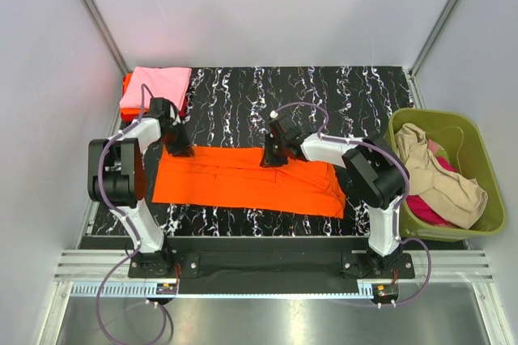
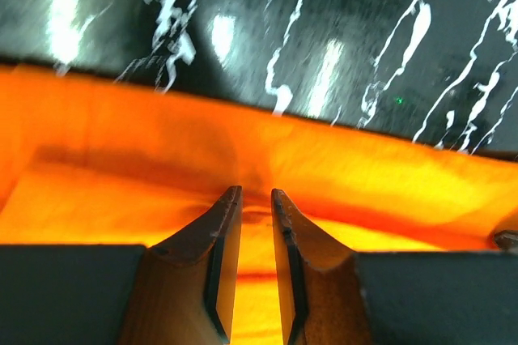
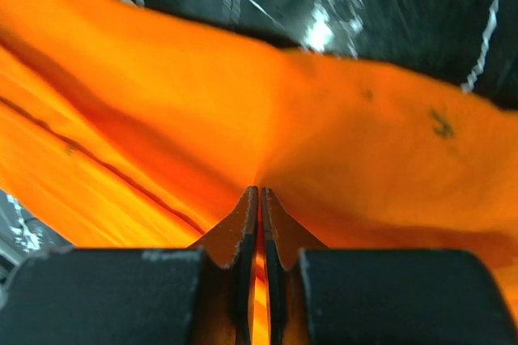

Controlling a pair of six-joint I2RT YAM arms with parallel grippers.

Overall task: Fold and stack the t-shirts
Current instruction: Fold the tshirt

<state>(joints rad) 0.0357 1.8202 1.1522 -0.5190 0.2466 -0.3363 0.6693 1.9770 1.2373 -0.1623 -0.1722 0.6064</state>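
We see the bright orange cloth t-shirt (image 1: 243, 179) lying as a long flat band across the black white-veined mat (image 1: 340, 94), running from 9 o'clock to 3 o'clock. Only the right arm holds its far edge.

The left gripper (image 1: 180, 149) sits at the shirt's 10 o'clock corner. In its wrist view the tips (image 2: 255, 193) stand close together with a narrow gap showing orange, and the cloth wrinkles there, but we judge it not pinched on the hem. The right gripper (image 1: 273, 159) is near the shirt's 12 o'clock. Its tips (image 3: 259, 191) are pressed almost together, with cloth puckering into them.

In our judgement the main risk is an uneven fold. The right gripper holds near the middle of the far edge, so the stretch toward 3 o'clock is unsupported and could sag or trail. The left gripper has no pinch, so a quick lift could leave the hem behind. The right pinch may also have taken only the top layer, which would open the band instead of folding it.

At the mat's 10 o'clock, a folded light pink t-shirt (image 1: 158, 84) rests on a red-orange one (image 1: 127, 86), just beyond the left arm, and a wide swing could disturb that stack. At 3 o'clock the olive-green plastic basket (image 1: 429, 113) holds a beige shirt (image 1: 437, 183) and a magenta one (image 1: 425, 211).
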